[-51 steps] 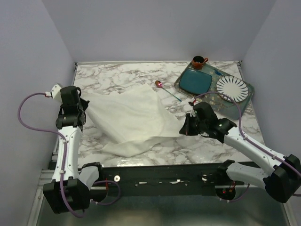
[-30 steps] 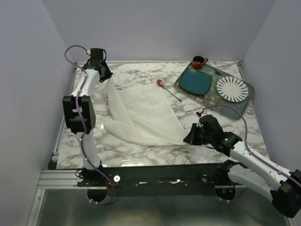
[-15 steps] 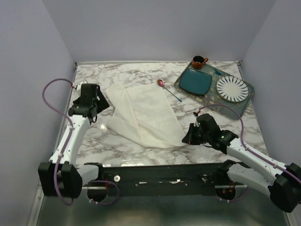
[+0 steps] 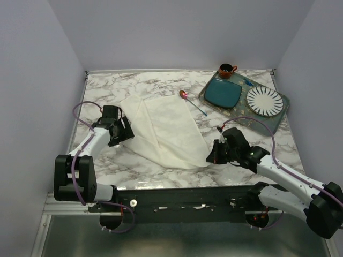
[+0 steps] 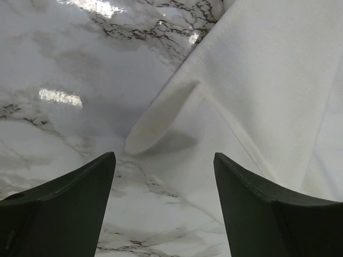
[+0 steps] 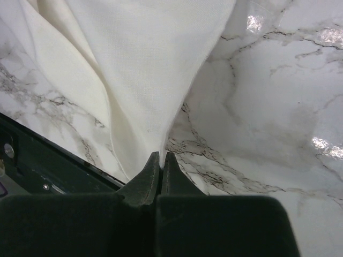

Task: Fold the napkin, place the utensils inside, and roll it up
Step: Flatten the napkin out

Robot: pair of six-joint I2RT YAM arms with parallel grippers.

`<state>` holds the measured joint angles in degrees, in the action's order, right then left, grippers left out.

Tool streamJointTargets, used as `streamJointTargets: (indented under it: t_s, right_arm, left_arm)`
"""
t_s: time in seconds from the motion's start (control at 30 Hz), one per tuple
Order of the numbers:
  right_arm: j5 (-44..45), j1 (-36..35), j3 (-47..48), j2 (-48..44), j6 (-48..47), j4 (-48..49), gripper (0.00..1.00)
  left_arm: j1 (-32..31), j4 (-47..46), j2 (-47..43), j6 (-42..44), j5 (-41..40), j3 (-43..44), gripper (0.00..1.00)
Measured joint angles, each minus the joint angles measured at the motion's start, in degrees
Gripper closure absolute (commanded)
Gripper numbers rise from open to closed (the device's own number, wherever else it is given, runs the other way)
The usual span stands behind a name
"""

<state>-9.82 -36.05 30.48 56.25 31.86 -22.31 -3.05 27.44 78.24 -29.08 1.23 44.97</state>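
The cream napkin [image 4: 167, 128] lies loosely folded over on the marble table, its left edge doubled back into a flap [image 5: 161, 120]. My left gripper [image 4: 126, 133] sits low at that left edge, open, with nothing between its fingers [image 5: 163, 160]. My right gripper [image 4: 210, 155] is shut on the napkin's near right corner [image 6: 162, 155], and the cloth [image 6: 144, 64] fans away from the pinch. The spoon [image 4: 193, 104], with its coppery bowl and teal handle, lies just beyond the napkin's far right edge and touches neither gripper.
A glassy tray [image 4: 204, 95] at the back right carries a teal square plate [image 4: 224, 92] and a white ribbed round plate [image 4: 264, 100]. A small brown cup [image 4: 226, 70] stands on its back corner. The black front rail [image 4: 187, 195] runs along the near edge.
The left gripper has let go of the napkin after carrying it to the back left, opened, and come down toward the near left edge of the cloth. The right gripper has kept its corner.
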Motion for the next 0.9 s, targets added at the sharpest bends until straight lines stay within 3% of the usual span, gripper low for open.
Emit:
streamJointTargets:
  t_s: [0.1,0.5,0.8,0.9]
  right_arm:
    - [-0.07,0.00,0.02,0.07,-0.39,0.02,1.00]
    - [-0.83,0.00,0.35,1.44,-0.68,0.39,0.99]
    - [-1.49,0.00,0.35,1.44,-0.66,0.48,0.99]
    - [-1.46,0.00,0.37,1.31,-0.68,0.48,0.99]
  left_arm:
    - [0.00,-2.10,0.42,0.44,1.75,-0.20,0.26]
    - [0.00,-4.79,6.38,2.99,4.63,2.45,0.27]
    - [0.00,-4.94,6.95,3.61,6.82,2.47,0.54]
    - [0.00,-4.63,6.95,3.61,7.39,2.47,0.75]
